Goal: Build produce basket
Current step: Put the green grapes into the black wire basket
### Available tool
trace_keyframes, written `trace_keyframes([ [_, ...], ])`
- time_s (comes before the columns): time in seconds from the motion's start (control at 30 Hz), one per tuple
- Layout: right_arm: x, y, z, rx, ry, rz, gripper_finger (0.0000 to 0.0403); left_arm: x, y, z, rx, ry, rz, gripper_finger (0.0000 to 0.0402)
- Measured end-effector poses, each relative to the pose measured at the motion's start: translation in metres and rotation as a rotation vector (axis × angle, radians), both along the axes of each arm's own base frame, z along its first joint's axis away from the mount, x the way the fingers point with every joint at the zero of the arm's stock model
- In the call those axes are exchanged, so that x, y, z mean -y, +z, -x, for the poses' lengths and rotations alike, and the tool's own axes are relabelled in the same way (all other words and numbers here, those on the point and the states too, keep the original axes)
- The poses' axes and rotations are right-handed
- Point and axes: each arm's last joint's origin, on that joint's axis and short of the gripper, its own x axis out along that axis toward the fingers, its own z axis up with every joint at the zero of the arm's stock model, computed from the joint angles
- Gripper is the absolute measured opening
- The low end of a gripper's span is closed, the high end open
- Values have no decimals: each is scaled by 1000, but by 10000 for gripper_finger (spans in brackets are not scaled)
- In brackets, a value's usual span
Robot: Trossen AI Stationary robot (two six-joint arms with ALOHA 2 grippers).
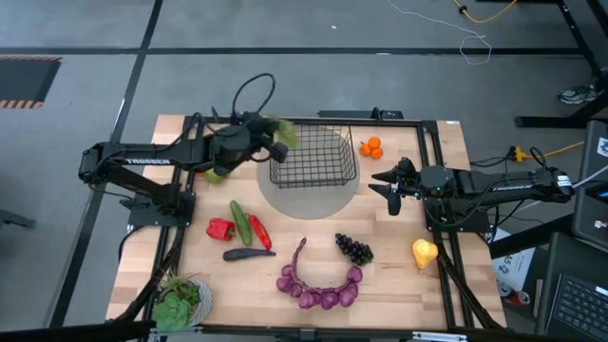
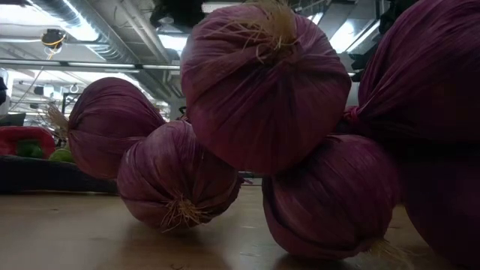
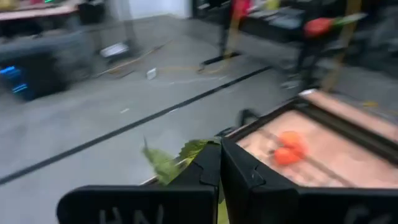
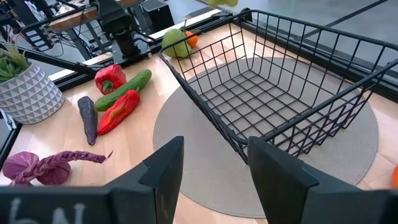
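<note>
While your purple onion string [image 1: 318,285] lies nearest, the empty basket [image 1: 313,160] sits mid-table; your left gripper [image 1: 277,144] pinches something green and leafy at its rim, the right gripper [image 1: 391,190] waits beside it, jaws parted.

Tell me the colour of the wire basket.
Black; the basket shows best in the right wrist view.

"trossen" is printed in white along the left arm [image 1: 142,160]; nothing else is legible.

Black grid basket [image 1: 313,159] — purple onion string [image 1: 318,285], orange oranges [image 1: 370,147]
</note>
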Motion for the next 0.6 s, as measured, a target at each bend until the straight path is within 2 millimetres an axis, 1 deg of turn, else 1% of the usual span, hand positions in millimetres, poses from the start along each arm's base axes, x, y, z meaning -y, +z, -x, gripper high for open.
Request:
trace_keyframes([
  [0.1, 0, 0, 0, 0, 0, 0, 181, 7, 4, -3, 29, -92, -13, 0],
  [0.2, 0, 0, 0, 0, 0, 0, 181, 11, 4, -6, 36, -129, -16, 0],
  [0.33, 0, 0, 0, 0, 4, 13, 181, 10, -3, -14, 21, -125, -12, 0],
  [0.5, 0, 0, 0, 1, 4, 12, 181, 7, -15, -32, 23, -124, -9, 0],
  [0.6, 0, 0, 0, 1, 4, 12, 181, 3, -18, -41, 55, -169, -8, 0],
])
